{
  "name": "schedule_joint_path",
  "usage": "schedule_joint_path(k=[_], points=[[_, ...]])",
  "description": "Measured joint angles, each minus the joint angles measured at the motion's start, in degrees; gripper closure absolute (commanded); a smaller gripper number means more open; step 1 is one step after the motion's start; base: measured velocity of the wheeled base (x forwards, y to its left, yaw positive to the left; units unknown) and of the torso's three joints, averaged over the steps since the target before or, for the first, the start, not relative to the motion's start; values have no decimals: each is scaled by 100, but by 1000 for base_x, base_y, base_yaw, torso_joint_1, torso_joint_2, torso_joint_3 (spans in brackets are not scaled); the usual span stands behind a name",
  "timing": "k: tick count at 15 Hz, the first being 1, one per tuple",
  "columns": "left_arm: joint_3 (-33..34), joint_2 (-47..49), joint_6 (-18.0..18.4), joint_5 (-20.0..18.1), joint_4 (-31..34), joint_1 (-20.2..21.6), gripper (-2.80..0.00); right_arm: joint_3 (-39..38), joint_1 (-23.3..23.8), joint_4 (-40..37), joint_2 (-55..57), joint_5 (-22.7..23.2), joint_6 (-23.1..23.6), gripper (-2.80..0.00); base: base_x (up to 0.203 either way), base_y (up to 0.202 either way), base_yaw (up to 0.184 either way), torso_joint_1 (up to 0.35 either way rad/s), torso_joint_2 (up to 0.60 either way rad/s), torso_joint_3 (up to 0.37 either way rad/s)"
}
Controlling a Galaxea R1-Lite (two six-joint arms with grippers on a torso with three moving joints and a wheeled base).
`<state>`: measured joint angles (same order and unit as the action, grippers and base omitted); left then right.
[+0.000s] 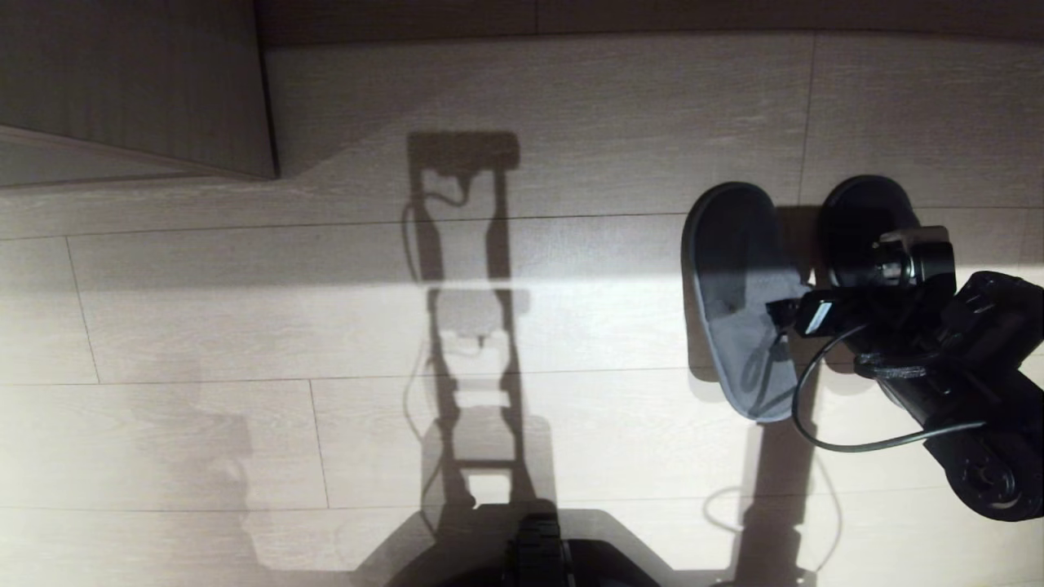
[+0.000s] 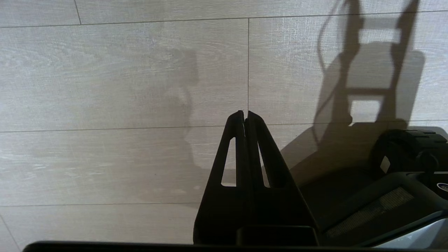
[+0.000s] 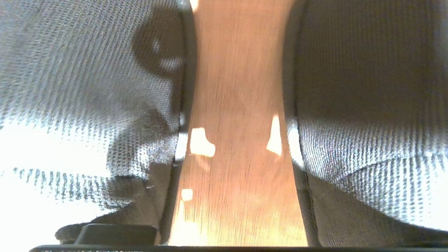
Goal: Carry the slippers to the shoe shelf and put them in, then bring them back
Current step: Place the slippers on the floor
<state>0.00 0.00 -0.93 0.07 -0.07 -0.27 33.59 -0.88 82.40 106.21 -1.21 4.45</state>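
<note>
The slippers [image 1: 738, 293] lie side by side on the wooden floor [image 1: 245, 326] at the right, toes away from me, a narrow strip of floor showing between them. My right gripper [image 1: 824, 314] hangs low over that gap, above the inner edges of the pair; its fingers are wide open, though I cannot tell whether they are moving, and nothing shows it holding either slipper. My left gripper [image 2: 245, 115] is parked over bare floor near my base [image 1: 538, 554], fingers pressed together and empty. A wood panel [image 1: 139, 81] stands at the far left.
</note>
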Motion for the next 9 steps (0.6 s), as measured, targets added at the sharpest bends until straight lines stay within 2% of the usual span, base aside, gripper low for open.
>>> schedule_joint_path(k=[3, 6, 9], points=[[0, 0, -6, 0, 0, 0, 0, -38, 4, -462, -84, -6, 113, -280, 0, 0, 0, 0, 0, 0], [0, 0, -7, 1, 0, 0, 0, 124, 0, -1343, -299, -17, 150, -280, 0, 0, 0, 0, 0, 0], [0, 0, -5, 0, 0, 2, 0, 128, -6, -1584, -426, -20, 163, -280, 0, 0, 0, 0, 0, 0]])
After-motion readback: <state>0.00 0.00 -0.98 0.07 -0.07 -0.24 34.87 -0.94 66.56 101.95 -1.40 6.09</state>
